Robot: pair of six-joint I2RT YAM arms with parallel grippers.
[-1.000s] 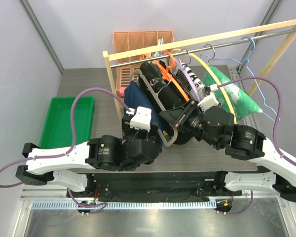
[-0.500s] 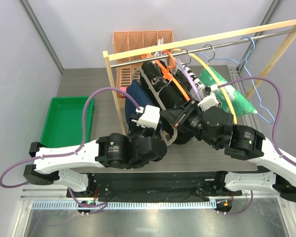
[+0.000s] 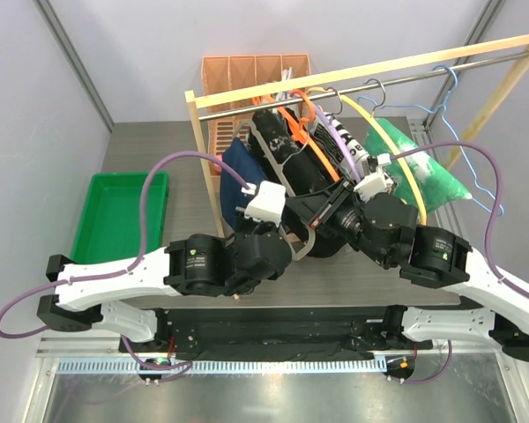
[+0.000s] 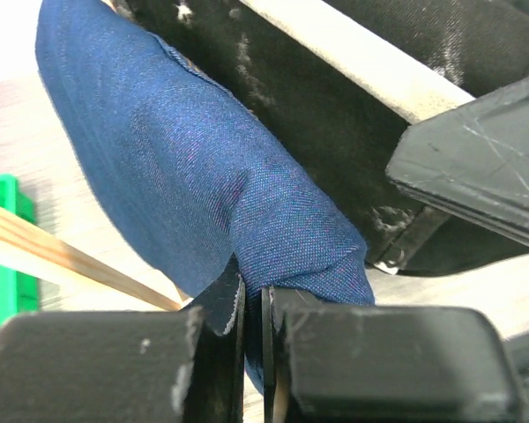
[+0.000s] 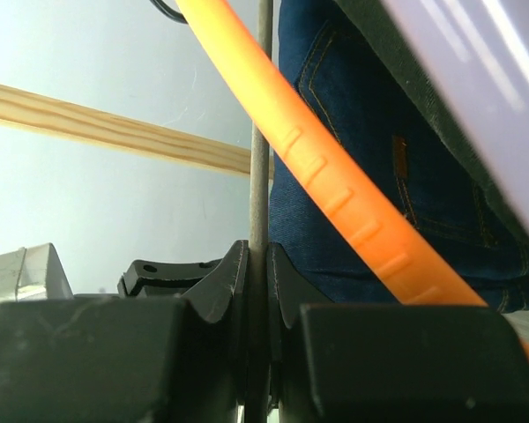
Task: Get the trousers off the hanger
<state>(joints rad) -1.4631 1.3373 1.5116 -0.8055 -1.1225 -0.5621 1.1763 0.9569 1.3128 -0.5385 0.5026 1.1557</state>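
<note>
Pinch and brace — navy trousers [image 4: 185, 176] ready to be pulled off

The left fingers [image 4: 97, 361] are shut tight on a fold of the navy trousers, which are draped on the hanger [image 3: 273, 167] under the rail [image 3: 379, 75]. The right fingers [image 5: 115, 352] clamp the hanger's thin bar — likely to steady it.

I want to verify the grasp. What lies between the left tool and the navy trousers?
Nothing. In the left wrist view, the left tool is shut directly on a fold of the navy trousers, with no gap between.
</note>
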